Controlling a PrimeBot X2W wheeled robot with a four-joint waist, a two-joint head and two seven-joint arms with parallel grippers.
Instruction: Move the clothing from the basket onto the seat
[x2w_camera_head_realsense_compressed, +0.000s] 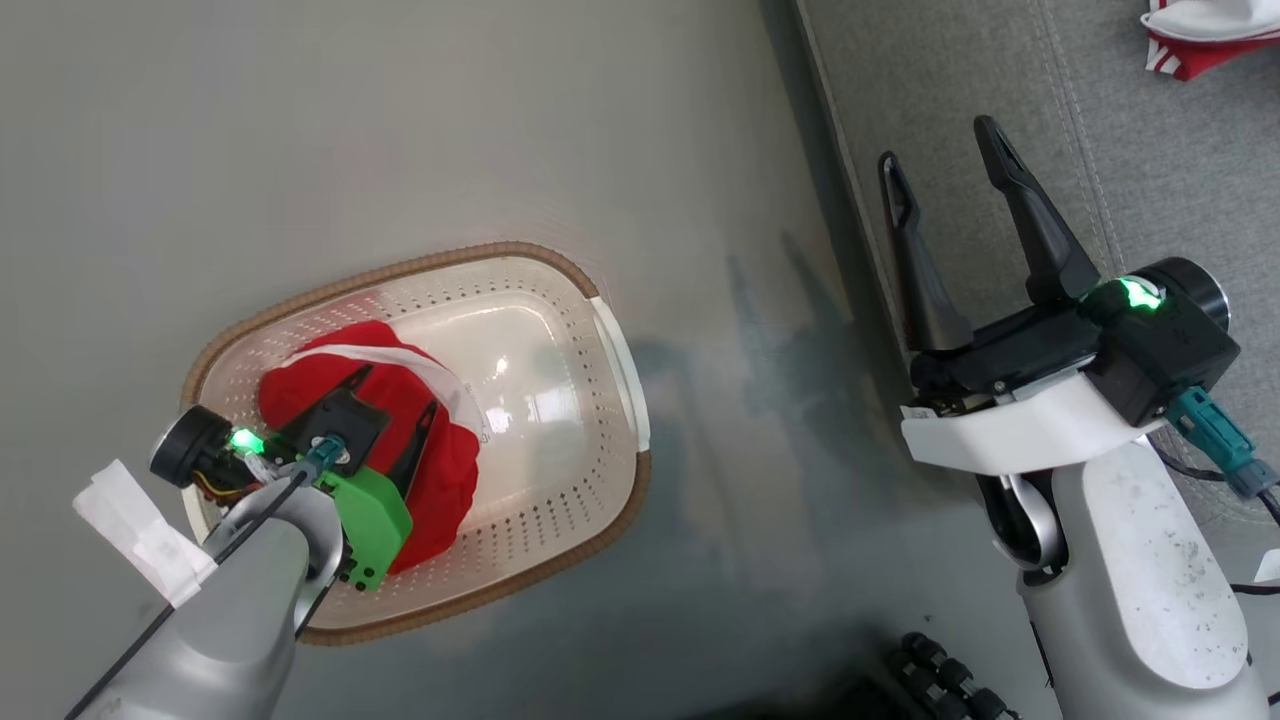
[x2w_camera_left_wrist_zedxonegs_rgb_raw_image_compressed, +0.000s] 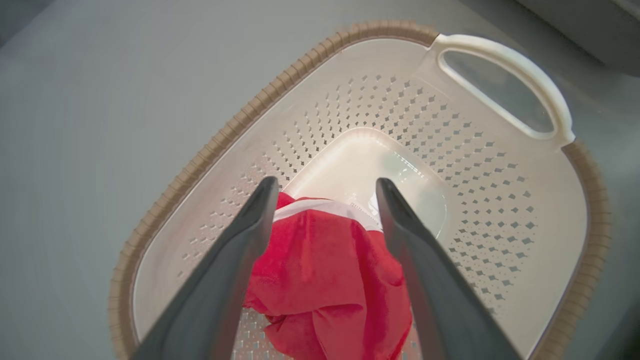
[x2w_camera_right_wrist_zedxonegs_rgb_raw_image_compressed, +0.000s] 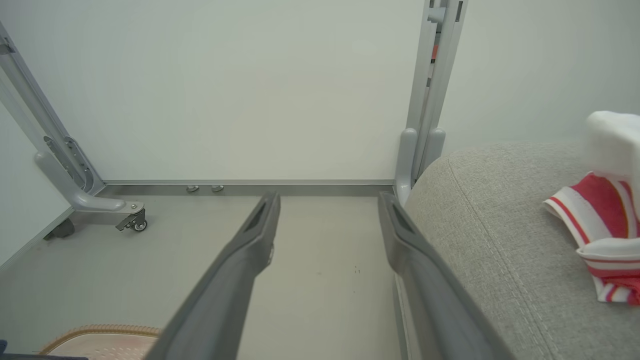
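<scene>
- A cream perforated laundry basket (x2w_camera_head_realsense_compressed: 560, 480) with a brown woven-look rim stands on a grey floor (x2w_camera_head_realsense_compressed: 300, 150), to the left of a large grey seat cushion (x2w_camera_head_realsense_compressed: 1150, 180).
- A crumpled red garment (x2w_camera_head_realsense_compressed: 450, 470) with a white band lies in the near-left part of the basket. The rest of the basket's bottom is bare.
- The left gripper (x2w_camera_head_realsense_compressed: 398, 388) reaches down into the basket. Its fingers (x2w_camera_left_wrist_zedxonegs_rgb_raw_image_compressed: 235, 260) are spread wide, one on each side of the red heap, and have not closed on it. Whether they touch the cloth cannot be told.
- The right gripper (x2w_camera_head_realsense_compressed: 937, 140) hovers over the cushion's left edge, its fingers wide apart and holding nothing.
- Another red-and-white striped garment (x2w_camera_head_realsense_compressed: 1200, 40) already lies on the far right of the cushion.
- The cloth looks light, soft and floppy, so it should bunch and drape when lifted. A pinch on the raised middle fold looks safest. The thin white edge could slip out.
</scene>
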